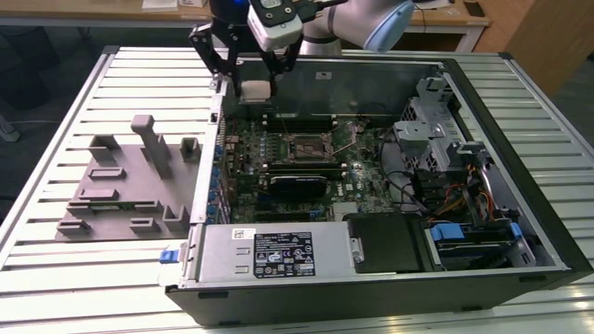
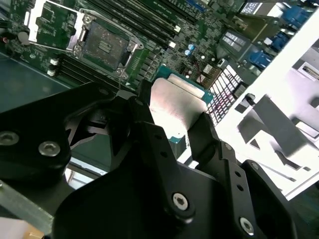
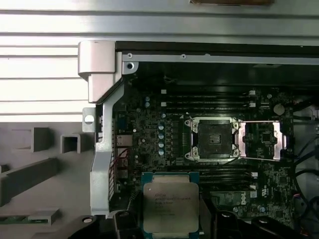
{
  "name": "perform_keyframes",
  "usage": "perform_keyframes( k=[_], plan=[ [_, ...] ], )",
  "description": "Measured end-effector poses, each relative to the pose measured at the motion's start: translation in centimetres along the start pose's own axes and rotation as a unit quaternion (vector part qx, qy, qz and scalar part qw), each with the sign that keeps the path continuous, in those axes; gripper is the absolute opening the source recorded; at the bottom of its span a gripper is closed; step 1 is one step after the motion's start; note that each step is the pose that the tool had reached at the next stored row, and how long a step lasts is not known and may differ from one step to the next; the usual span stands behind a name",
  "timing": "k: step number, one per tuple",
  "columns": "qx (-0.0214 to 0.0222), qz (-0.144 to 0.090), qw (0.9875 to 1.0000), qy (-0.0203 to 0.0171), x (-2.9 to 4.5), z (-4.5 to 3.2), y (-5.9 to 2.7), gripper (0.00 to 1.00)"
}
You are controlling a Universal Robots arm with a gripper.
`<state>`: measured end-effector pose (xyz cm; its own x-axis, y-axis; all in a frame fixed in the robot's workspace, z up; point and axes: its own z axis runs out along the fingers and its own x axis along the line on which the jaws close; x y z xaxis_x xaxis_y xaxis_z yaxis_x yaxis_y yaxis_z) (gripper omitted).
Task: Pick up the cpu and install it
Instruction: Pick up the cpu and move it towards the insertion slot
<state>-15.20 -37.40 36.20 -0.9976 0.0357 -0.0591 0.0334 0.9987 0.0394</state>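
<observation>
One claw grips the one cpu by its edges, above one open case holding one open socket; one tray sits at the exterior view's left.

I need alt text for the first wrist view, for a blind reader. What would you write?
The claw holds the cpu by two opposite edges above the motherboard of an open computer case. The socket stands open and empty; a grey tray lies outside the case.
</observation>
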Motion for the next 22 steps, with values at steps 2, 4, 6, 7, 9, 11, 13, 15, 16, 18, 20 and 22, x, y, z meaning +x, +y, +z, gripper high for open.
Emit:
perform_keyframes(
  k=[2,4,6,7,9,11,13,15,16,18,20,22],
  plan=[
    [0.0,0.0,1.0,0.0,-0.38,0.02,0.06,0.54],
    [0.0,0.0,1.0,0.0,-0.82,0.06,0.12,0.54],
    [0.0,0.0,1.0,0.0,-1.21,0.09,0.18,0.54],
    [0.0,0.0,1.0,0.0,-1.42,0.11,0.2,0.54],
    [0.0,0.0,1.0,0.0,-1.85,0.16,0.25,0.54],
    [0.0,0.0,1.0,0.0001,-2.29,0.27,0.29,0.54],
    [0.0,0.0,1.0,0.0003,-2.63,0.45,0.3,0.54],
    [-0.0001,0.0,1.0,0.0004,-2.89,0.71,0.31,0.54],
    [-0.0001,0.0,1.0,0.0005,-3.0,0.86,0.32,0.54],
    [0.0001,0.0,1.0,0.0007,-3.2,1.17,0.32,0.54],
    [0.0001,0.0,1.0,0.0008,-3.39,1.52,0.32,0.54],
    [0.0001,0.0,1.0,0.0009,-3.6,1.88,0.32,0.54]
  ],
)
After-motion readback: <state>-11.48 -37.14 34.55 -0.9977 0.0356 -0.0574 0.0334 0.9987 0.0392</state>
